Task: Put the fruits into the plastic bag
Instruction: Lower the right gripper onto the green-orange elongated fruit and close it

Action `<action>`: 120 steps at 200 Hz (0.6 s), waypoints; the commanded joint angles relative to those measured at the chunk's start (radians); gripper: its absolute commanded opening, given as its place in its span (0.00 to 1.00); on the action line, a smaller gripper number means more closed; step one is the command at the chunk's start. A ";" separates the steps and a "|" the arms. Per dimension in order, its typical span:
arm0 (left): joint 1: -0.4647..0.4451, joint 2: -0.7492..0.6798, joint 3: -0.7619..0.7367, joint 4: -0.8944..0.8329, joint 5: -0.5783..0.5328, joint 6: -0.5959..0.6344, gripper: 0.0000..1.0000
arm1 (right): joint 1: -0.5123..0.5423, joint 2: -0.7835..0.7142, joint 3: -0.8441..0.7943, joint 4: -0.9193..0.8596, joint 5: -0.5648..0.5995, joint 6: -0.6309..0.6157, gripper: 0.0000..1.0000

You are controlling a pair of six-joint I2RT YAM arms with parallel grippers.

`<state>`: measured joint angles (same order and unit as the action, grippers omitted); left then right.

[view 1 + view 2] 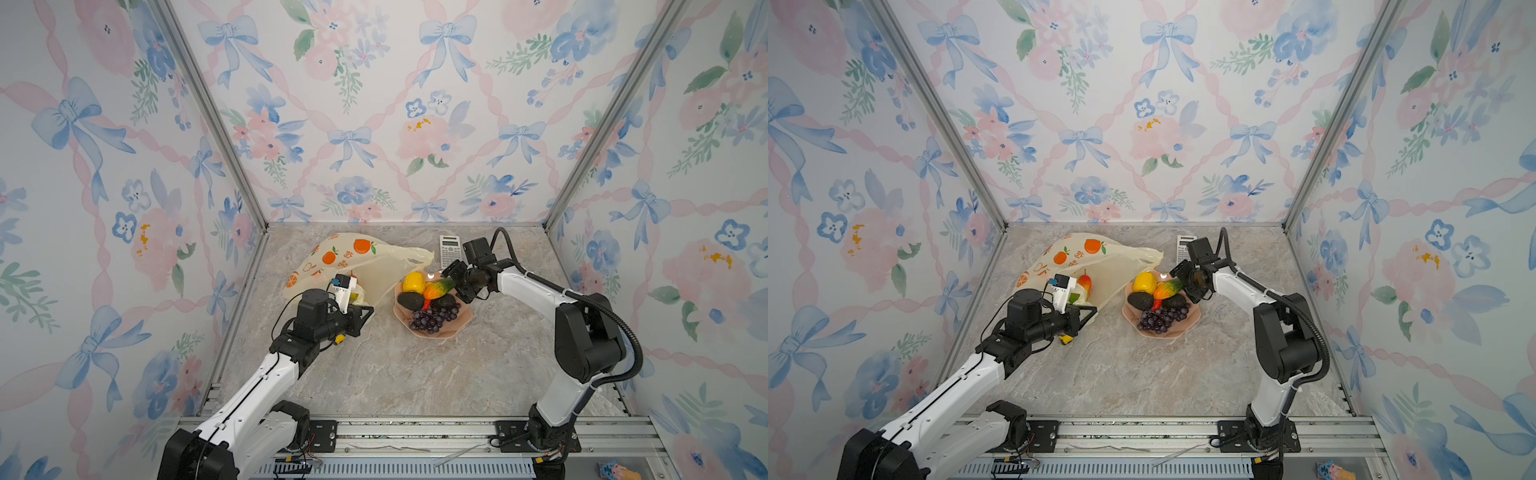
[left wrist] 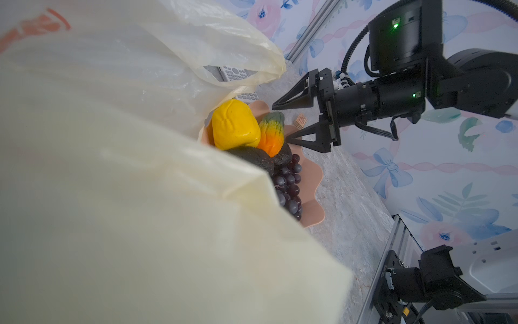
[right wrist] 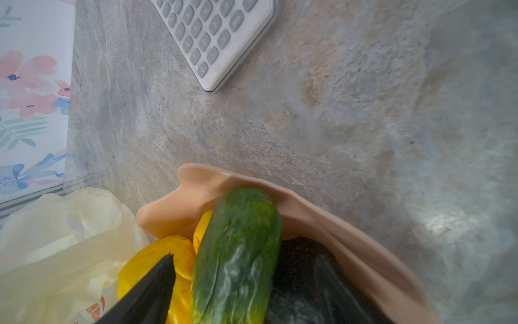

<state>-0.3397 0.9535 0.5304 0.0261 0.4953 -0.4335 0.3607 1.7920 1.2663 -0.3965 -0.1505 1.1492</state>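
Note:
The pale-yellow plastic bag [image 1: 374, 257] lies at the back left, with a red-yellow fruit [image 1: 1084, 282] showing inside it. My left gripper [image 1: 368, 311] is shut on the bag's near edge, and the film [image 2: 140, 196] hides its jaws in the left wrist view. A pink plate [image 1: 463, 320] holds a yellow fruit [image 1: 413, 281], an orange-green fruit [image 1: 436, 289], two dark avocados [image 1: 410, 300] and purple grapes [image 1: 434, 320]. My right gripper [image 2: 279, 123] is open, with one finger on each side of the green end of the orange-green fruit [image 3: 238, 252].
A grey calculator [image 1: 449, 249] lies behind the plate, close to my right wrist. A small yellow duck toy [image 1: 1065, 339] sits under my left wrist. Papered walls close in the table on three sides, and a metal rail [image 1: 415, 432] runs along the front.

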 commanded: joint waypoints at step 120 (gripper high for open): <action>0.007 0.001 0.012 -0.015 -0.008 0.019 0.00 | -0.019 0.089 0.002 0.080 -0.019 -0.031 0.64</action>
<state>-0.3397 0.9535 0.5304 0.0257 0.4950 -0.4332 0.3595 1.8584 1.2663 -0.3298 -0.1658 1.1328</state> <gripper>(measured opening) 0.049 0.661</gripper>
